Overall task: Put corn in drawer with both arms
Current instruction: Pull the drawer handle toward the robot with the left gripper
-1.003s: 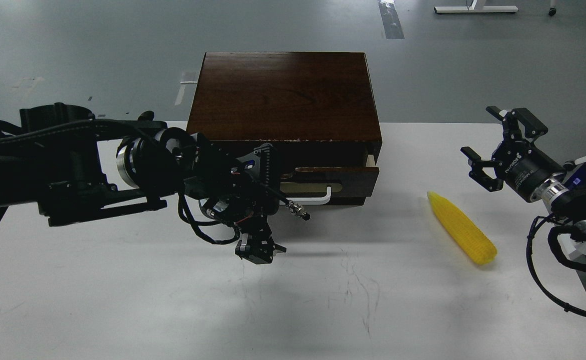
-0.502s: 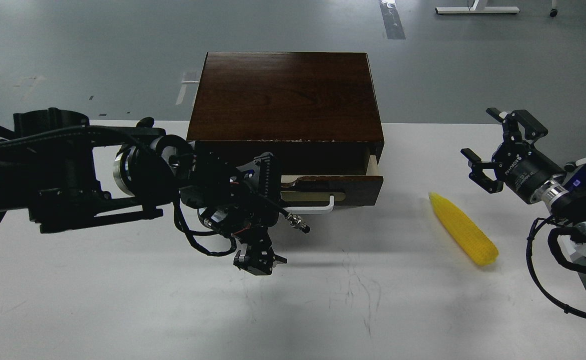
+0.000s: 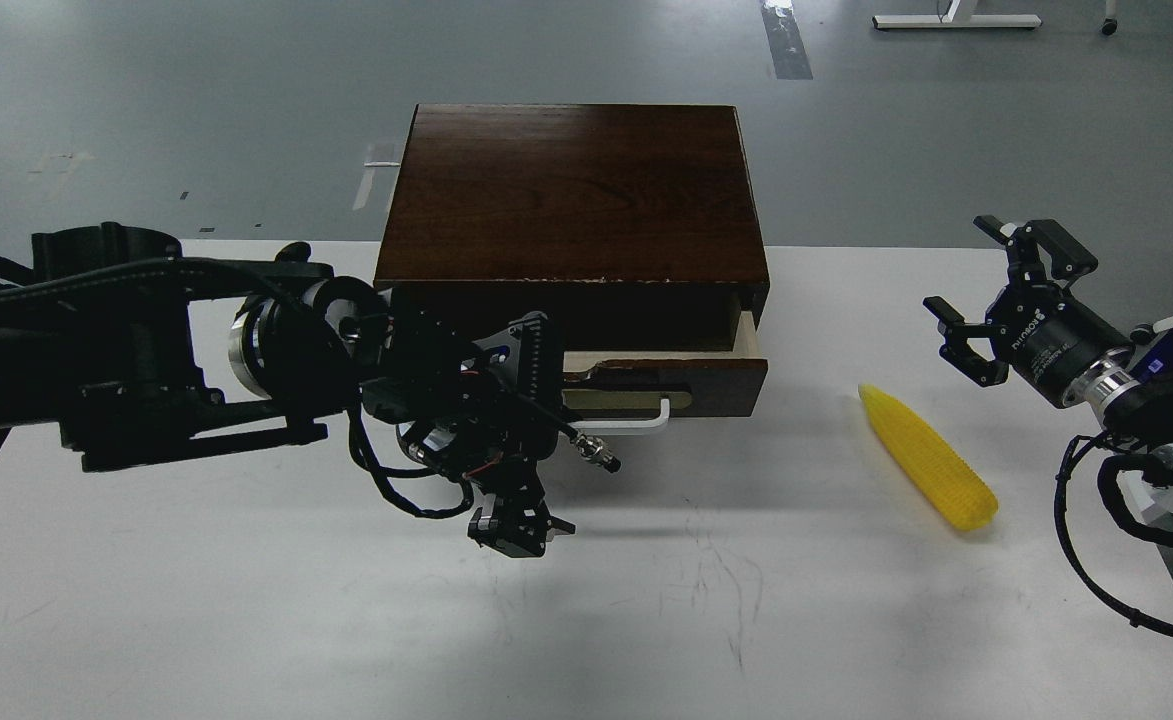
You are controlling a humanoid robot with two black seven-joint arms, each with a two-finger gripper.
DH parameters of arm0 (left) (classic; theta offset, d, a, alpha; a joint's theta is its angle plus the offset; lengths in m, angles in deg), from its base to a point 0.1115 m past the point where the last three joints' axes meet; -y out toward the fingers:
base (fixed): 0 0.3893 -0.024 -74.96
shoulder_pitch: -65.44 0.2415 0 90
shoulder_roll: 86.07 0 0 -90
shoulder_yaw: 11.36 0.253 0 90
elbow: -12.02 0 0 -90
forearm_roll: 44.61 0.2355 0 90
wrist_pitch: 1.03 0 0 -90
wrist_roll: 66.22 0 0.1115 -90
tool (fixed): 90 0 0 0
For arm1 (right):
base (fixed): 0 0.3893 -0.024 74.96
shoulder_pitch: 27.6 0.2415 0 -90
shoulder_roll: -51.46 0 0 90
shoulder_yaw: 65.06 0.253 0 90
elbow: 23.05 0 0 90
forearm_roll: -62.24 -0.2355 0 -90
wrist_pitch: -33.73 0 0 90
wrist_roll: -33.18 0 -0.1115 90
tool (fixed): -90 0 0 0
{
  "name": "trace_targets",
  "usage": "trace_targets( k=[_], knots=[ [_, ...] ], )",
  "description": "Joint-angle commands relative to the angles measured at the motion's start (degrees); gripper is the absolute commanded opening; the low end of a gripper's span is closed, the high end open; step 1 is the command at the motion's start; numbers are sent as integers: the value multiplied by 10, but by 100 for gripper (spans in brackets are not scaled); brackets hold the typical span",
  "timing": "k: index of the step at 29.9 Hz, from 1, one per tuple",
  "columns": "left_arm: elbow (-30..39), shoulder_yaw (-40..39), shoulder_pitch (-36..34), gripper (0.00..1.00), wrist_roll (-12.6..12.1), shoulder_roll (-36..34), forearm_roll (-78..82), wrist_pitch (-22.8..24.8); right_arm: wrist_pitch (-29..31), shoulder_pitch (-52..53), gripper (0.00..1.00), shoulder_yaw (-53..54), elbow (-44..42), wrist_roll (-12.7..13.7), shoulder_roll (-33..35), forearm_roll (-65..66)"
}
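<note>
Left end effector (image 3: 518, 528): dark, seen end-on below the drawer front; its fingers are apart; any contact with the handle (image 3: 636, 418) cannot be told.
Drawer (image 3: 661, 383): part open, pale inner side showing at right. It stands further out than a second ago. Judged step: opening; pull straight toward the desk (image 3: 246, 600) edge, keeping the box (image 3: 571, 190) from sliding.
Corn (image 3: 926, 470): lying on the desk right of the drawer, unmoved.
Right end effector (image 3: 991, 300): fingers apart, empty, hovering near the corn, position unchanged.
</note>
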Motion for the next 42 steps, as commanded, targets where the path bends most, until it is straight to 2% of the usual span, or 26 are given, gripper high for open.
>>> trace_targets(
  k=[1,42],
  knots=[
    [-4,-1,0,98,0,0,1,0,0,0,100,0,0,0,-1,0],
    [-16,21,-28,94,0,2,1,0,0,-2,100,-3,1,0,-1,0]
  ],
)
